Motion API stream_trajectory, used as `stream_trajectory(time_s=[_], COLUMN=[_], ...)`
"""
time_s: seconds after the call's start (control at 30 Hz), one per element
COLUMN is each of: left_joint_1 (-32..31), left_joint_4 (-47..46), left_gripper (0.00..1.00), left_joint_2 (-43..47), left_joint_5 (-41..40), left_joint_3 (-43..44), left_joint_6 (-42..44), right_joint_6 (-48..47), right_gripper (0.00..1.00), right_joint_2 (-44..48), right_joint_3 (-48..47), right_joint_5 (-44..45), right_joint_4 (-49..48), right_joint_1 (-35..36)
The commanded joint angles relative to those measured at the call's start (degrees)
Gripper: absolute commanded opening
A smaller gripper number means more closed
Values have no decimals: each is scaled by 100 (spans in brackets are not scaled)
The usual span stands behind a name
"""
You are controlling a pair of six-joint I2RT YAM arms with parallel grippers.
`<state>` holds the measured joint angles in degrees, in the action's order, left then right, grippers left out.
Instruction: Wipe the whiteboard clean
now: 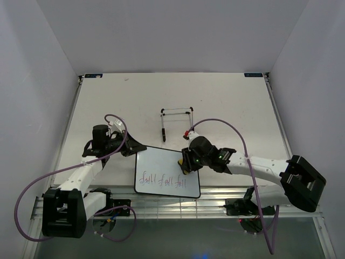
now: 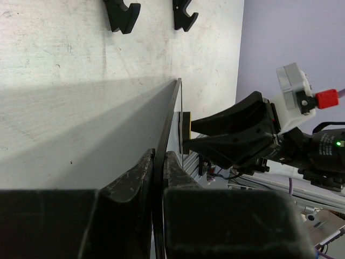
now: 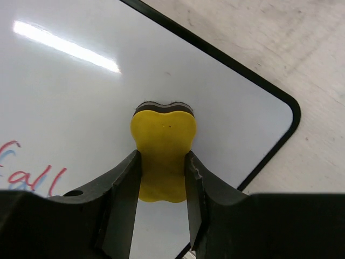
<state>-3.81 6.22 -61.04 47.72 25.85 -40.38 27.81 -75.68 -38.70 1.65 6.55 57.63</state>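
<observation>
The whiteboard [image 1: 164, 172] lies near the table's front edge, with one row of red-blue scribbles along its near side; its upper part is blank. My left gripper [image 1: 131, 148] is shut on the board's far left edge, the black frame [image 2: 168, 121] running edge-on between the fingers [image 2: 137, 172]. My right gripper [image 1: 185, 164] is shut on the yellow eraser [image 3: 163, 152], which presses on the board [image 3: 81, 102] near its right corner. The eraser also shows in the left wrist view [image 2: 186, 125].
A thin wire stand [image 1: 173, 120] with black feet [image 2: 123, 15] stands behind the board at mid-table. The table's front rail [image 1: 178, 208] runs just below the board. White walls close the left, right and back.
</observation>
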Motion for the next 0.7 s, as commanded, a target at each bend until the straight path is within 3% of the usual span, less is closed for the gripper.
stream_trajectory(time_s=[0.0,0.13,0.3,0.67], left_joint_1=[-14,-14,-14,-14], left_joint_4=[-130,-121,-156,-174], left_gripper=[0,0,0,0], left_joint_2=[214,276,311,382], left_joint_5=[-281,-351,-457,-641], left_joint_3=[-36,-106,-194,-308], left_joint_6=[276,233,136,-40], right_joint_6=[14,5,23,-636], right_gripper=[32,32,32,32], right_joint_2=[123,194,10,-1607], right_joint_3=[486,486,-137,-2728], right_joint_5=[204,-129,-525,-438], right_joint_4=[242,14,-435,188], right_joint_1=[-137,-111,433,1532])
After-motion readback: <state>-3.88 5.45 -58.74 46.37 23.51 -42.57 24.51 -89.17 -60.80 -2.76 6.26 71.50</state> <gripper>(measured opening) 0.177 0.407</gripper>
